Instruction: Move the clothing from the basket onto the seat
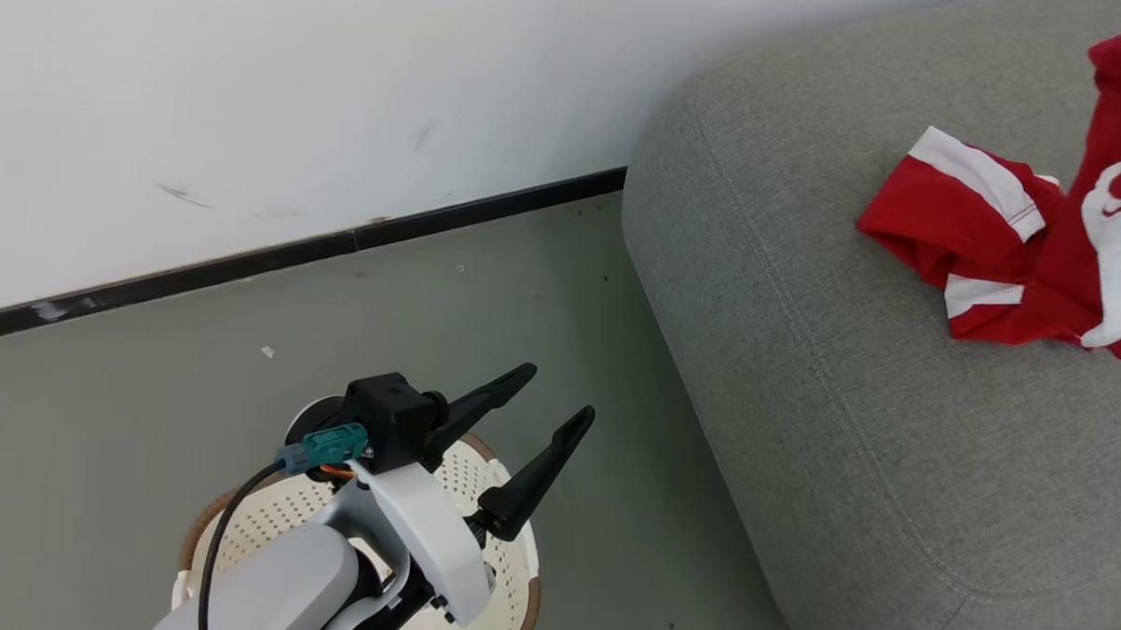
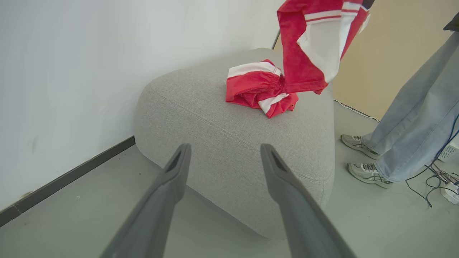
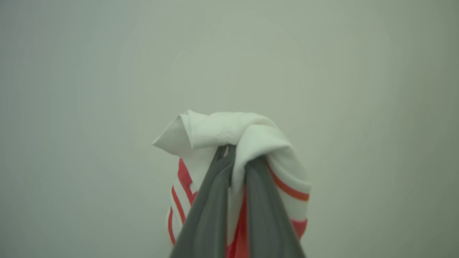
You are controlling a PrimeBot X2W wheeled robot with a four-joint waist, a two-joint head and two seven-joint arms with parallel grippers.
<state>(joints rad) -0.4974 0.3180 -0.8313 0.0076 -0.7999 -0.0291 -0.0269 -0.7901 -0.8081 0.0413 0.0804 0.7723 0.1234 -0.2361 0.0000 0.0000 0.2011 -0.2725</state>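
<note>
Fabric of one red-and-white garment [image 2: 315,46] hangs above the seat [image 1: 846,409], pinched in the clenched right jaws, while a second garment [image 1: 955,245] lies crumpled on it and the left arm [image 1: 423,525] reaches over the basket [image 1: 506,546], left jaws spread and empty

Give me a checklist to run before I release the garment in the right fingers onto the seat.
1. Grip: ok, right gripper is shut on a bunched white fold of the hanging garment.
2. Drop position: ok, it hangs above the seat, with its lower end by the lying garment.
3. First piece placed: ok, the lying garment rests crumpled on the seat, in from the edge.
4. Other arm clear: ok, left gripper is open above the basket, away from the seat.
5. Basket emptied: cannot tell, it is partly hidden; no red in the part that shows.
6. Bystander: ok, a person stands on the floor beside the seat, apart from it.
</note>
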